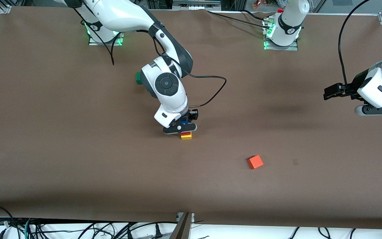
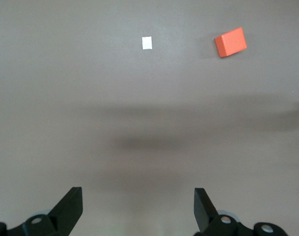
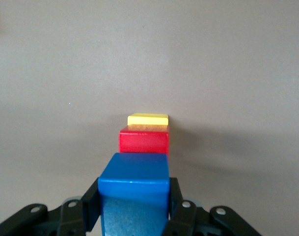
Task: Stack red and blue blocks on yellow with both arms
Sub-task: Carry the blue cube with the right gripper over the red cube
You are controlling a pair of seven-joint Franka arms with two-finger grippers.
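Note:
My right gripper [image 1: 183,128] is shut on the blue block [image 1: 184,122], which fills the space between its fingers in the right wrist view [image 3: 134,179]. It holds the block just over the red block [image 1: 186,133], which sits on the yellow cube [image 1: 186,137] near the table's middle. The right wrist view shows red [image 3: 144,141] stacked squarely on yellow [image 3: 148,119]. I cannot tell whether blue touches red. My left gripper [image 1: 378,112] waits high over the left arm's end of the table. It is open and empty [image 2: 138,206].
An orange cube [image 1: 255,162] lies nearer the front camera than the stack, toward the left arm's end, and shows in the left wrist view [image 2: 231,42]. A green cube [image 1: 138,78] is partly hidden by the right arm. A pale tape patch [image 1: 295,162] lies beside the orange cube.

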